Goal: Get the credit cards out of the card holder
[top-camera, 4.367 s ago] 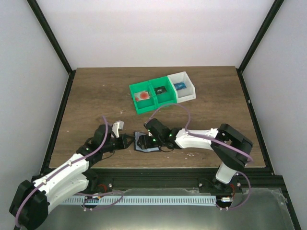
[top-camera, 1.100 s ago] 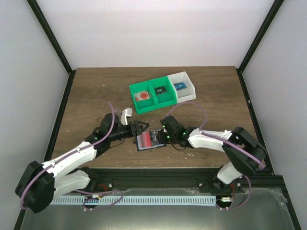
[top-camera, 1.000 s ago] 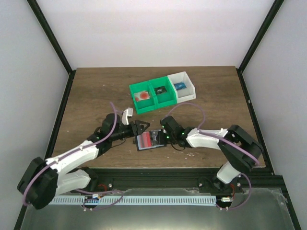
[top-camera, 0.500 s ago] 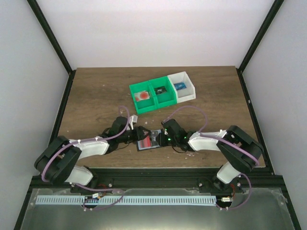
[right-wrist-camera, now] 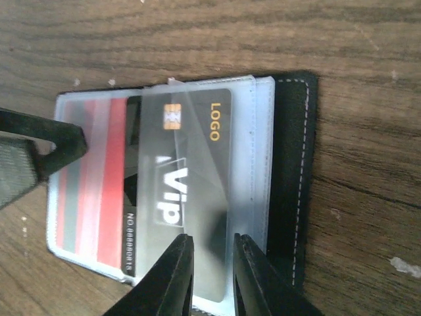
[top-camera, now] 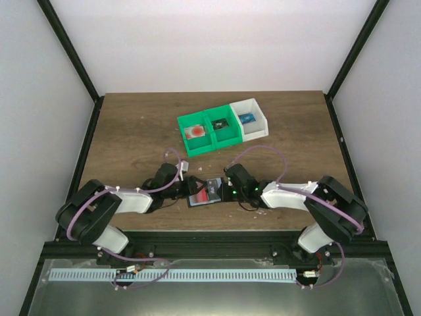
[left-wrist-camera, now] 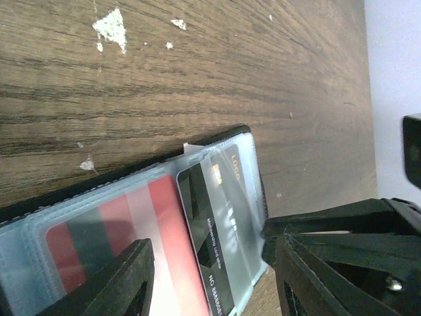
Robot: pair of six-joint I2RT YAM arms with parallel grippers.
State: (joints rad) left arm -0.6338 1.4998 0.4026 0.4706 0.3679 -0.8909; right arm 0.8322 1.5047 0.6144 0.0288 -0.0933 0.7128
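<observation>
The card holder [top-camera: 202, 192] lies open on the table [top-camera: 131, 131], lower centre of the overhead view, with a red card [right-wrist-camera: 99, 197] and a black card [right-wrist-camera: 184, 184] in its clear sleeves. The left gripper [left-wrist-camera: 207, 240] straddles it, fingers spread. The right gripper [right-wrist-camera: 212, 240] has its fingers nearly together at the black card's lower edge; whether they pinch it, I cannot tell.

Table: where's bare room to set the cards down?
Bare wood lies left of the green bins, out to the table edge, and between the white bin and the right arm. It is crowded around the card holder, where the left end effector and right end effector meet.
</observation>
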